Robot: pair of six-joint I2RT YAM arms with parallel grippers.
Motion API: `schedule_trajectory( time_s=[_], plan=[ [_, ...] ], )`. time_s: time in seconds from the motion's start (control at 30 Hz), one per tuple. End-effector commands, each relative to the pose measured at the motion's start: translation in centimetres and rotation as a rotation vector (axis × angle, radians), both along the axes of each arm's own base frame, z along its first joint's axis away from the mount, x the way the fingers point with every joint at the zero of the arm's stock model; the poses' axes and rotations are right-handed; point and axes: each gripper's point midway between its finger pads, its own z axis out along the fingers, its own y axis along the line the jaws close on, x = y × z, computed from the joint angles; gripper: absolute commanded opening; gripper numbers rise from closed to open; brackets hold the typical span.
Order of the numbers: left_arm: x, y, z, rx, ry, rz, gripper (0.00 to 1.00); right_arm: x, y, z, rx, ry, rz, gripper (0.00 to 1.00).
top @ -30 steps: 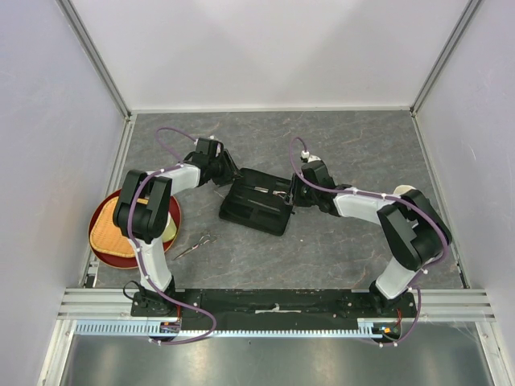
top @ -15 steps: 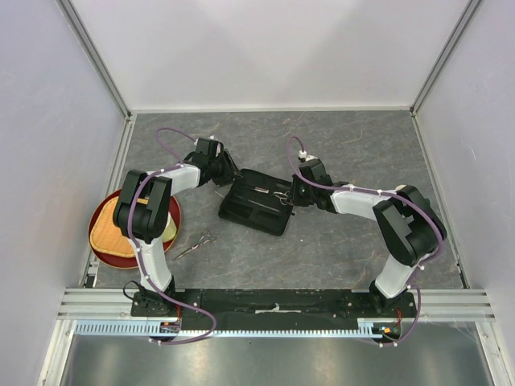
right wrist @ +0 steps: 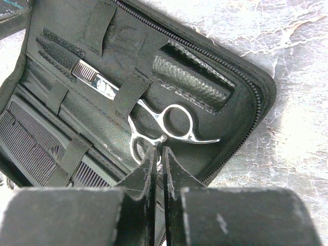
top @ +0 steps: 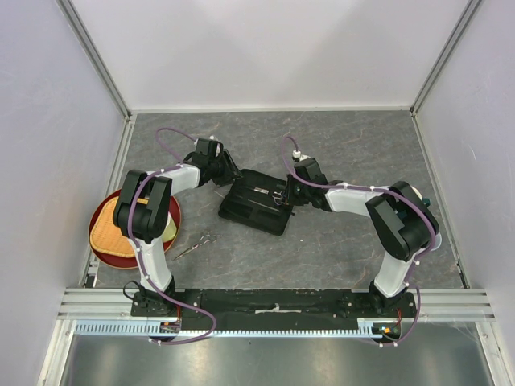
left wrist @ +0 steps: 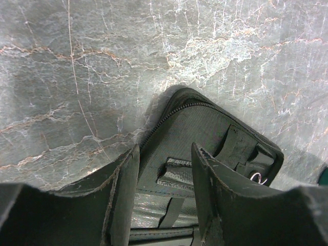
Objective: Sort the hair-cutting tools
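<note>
scissors (right wrist: 164, 120) are strapped in the open case (right wrist: 215, 66) on the tabletop (top: 346, 137); right jaws are pinched closed on a finger ring, seemingly for extraction, left jaws are held apart over its far-left corner, likely bracing it.

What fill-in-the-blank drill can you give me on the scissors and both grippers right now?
1. The loose scissors lies on the table, nearest the ___ arm's base.
2. The strapped scissors sits inside the black zip case, its rings at the right gripper's ___.
3. Of the two, only the left gripper is ___.
Missing: left; fingertips; open.
</note>
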Motion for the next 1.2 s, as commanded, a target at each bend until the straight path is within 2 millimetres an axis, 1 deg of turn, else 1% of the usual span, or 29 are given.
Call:
schedule_trajectory(
  time_s=[0.0,0.03,0.07,0.13,0.17,0.2,0.23,0.27,0.3,0.33,0.37,0.43,0.47,0.53,0.6,0.67,0.73,0.77,0.8,0.83,0.87,0.9,0.93,0.97,1.0,1.03,1.1,1.13,1.17],
  plan=[
    [-4.7,-0.7,-4.1,0.006,0.195,-0.04,0.53,2.0,1.0,1.8,0.015,-0.071,-0.027,0.16],
    [-4.6,-0.6,-3.8,0.009,0.188,-0.039,0.54,1.9,0.8,2.1,0.007,-0.07,-0.03,0.28],
    [-4.6,-0.3,-3.7,0.024,0.185,-0.028,0.54,2.0,0.8,2.9,0.009,-0.086,-0.033,0.32],
    [-4.2,0.0,-2.5,0.035,0.156,-0.021,0.57,2.1,0.2,3.7,-0.009,-0.1,-0.044,0.4],
    [-4.1,0.4,-2.3,0.055,0.147,-0.008,0.57,2.2,0.2,4.9,-0.001,-0.122,-0.046,0.43],
    [-4.1,0.6,-1.9,0.066,0.139,-0.006,0.58,2.2,0.1,5.5,0.0,-0.131,-0.049,0.45],
    [-3.9,0.7,-1.0,0.07,0.118,-0.001,0.6,2.6,-0.2,6.2,-0.007,-0.152,-0.068,0.48],
    [-3.7,1.1,-0.4,0.084,0.102,0.01,0.6,2.7,-0.3,7.4,0.001,-0.175,-0.078,0.51],
    [-3.9,1.3,-0.2,0.098,0.102,0.011,0.61,2.5,-0.6,7.6,-0.008,-0.17,-0.081,0.52],
    [-3.7,1.5,0.9,0.102,0.076,0.016,0.61,2.4,-0.8,8.0,-0.014,-0.169,-0.084,0.55],
    [-3.6,1.8,1.3,0.114,0.065,0.026,0.62,2.5,-1.2,8.8,-0.021,-0.187,-0.102,0.56],
    [-4.0,2.3,2.0,0.136,0.061,0.026,0.63,2.3,-1.8,9.3,-0.039,-0.184,-0.116,0.58],
    [-4.0,2.6,2.8,0.146,0.042,0.034,0.63,2.2,-2.1,9.6,-0.046,-0.19,-0.123,0.59],
    [-4.8,3.2,3.1,0.168,0.044,0.034,0.63,1.4,-2.6,9.4,-0.067,-0.166,-0.119,0.59],
    [-5.9,4.2,3.4,0.198,0.046,0.048,0.63,0.6,-2.7,9.5,-0.065,-0.154,-0.102,0.59],
    [-7.4,5.0,3.4,0.222,0.062,0.054,0.63,-0.5,-2.9,9.3,-0.067,-0.139,-0.082,0.6],
    [-8.8,5.5,3.1,0.233,0.082,0.049,0.61,-1.7,-3.1,9.2,-0.06,-0.13,-0.063,0.6],
    [-10.3,6.4,2.1,0.271,0.115,0.063,0.6,-2.0,-3.1,9.3,-0.057,-0.13,-0.057,0.6],
    [-10.8,6.6,2.5,0.265,0.108,0.067,0.6,-2.4,-3.2,9.1,-0.055,-0.126,-0.047,0.6],
    [-11.5,6.7,2.3,0.266,0.116,0.067,0.59,-3.0,-3.3,9.1,-0.051,-0.123,-0.039,0.6],
    [-12.9,7.1,1.5,0.275,0.147,0.065,0.59,-3.3,-3.3,9.1,-0.046,-0.121,-0.032,0.6],
    [-13.3,7.0,2.2,0.259,0.129,0.073,0.58,-3.6,-3.3,9.0,-0.044,-0.117,-0.028,0.6],
    [-13.9,7.0,2.2,0.259,0.13,0.068,0.58,-4.0,-3.2,9.0,-0.036,-0.117,-0.016,0.6],
    [-15.0,7.2,1.8,0.264,0.15,0.073,0.58,-4.2,-3.2,9.0,-0.034,-0.117,-0.013,0.6],
    [-15.5,7.3,1.8,0.269,0.151,0.075,0.58,-4.3,-3.2,9.0,-0.033,-0.116,-0.012,0.6],
    [-15.8,7.3,2.5,0.263,0.129,0.079,0.57,-4.7,-3.2,9.0,-0.032,-0.118,-0.007,0.6],
    [-17.1,8.2,2.1,0.289,0.145,0.099,0.57,-5.4,-2.7,8.9,-0.011,-0.11,0.021,0.6],
    [-17.3,8.4,2.8,0.287,0.118,0.109,0.56,-5.6,-2.7,8.9,-0.008,-0.112,0.027,0.6],
    [-17.8,8.7,2.5,0.292,0.126,0.115,0.56,-5.8,-2.6,8.8,-0.003,-0.11,0.032,0.6]
  ],
)
